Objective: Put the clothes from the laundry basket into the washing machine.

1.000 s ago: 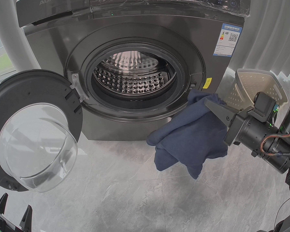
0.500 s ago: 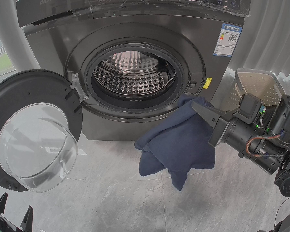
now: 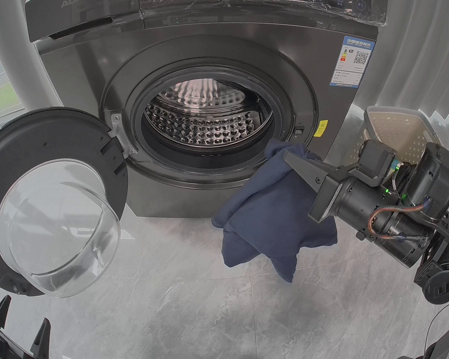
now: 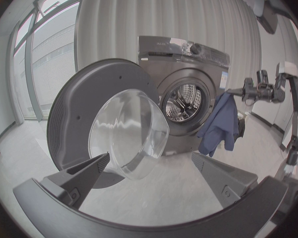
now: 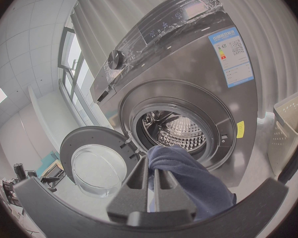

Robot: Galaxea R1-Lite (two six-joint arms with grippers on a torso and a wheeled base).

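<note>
A navy blue garment (image 3: 274,210) hangs in the air just below and to the right of the washing machine's open drum (image 3: 207,113), with my right gripper (image 3: 290,158) shut on its top edge. The right wrist view has the pinched cloth (image 5: 185,172) draped over the closed fingers (image 5: 140,182), with the drum opening (image 5: 172,133) behind. The beige laundry basket (image 3: 399,130) stands right of the machine, behind the right arm. Down at the lower left my left gripper (image 3: 20,325) is open and holds nothing; its fingers (image 4: 89,169) point toward the machine.
The machine's round door (image 3: 50,200), with its clear glass bowl, stands swung open to the left. Grey tiled floor (image 3: 184,300) lies bare in front of the machine. A pleated curtain (image 3: 424,41) hangs to the right.
My right gripper has carried the blue garment leftward, from beside the basket toward the drum's lower right rim. The left arm has barely moved.
</note>
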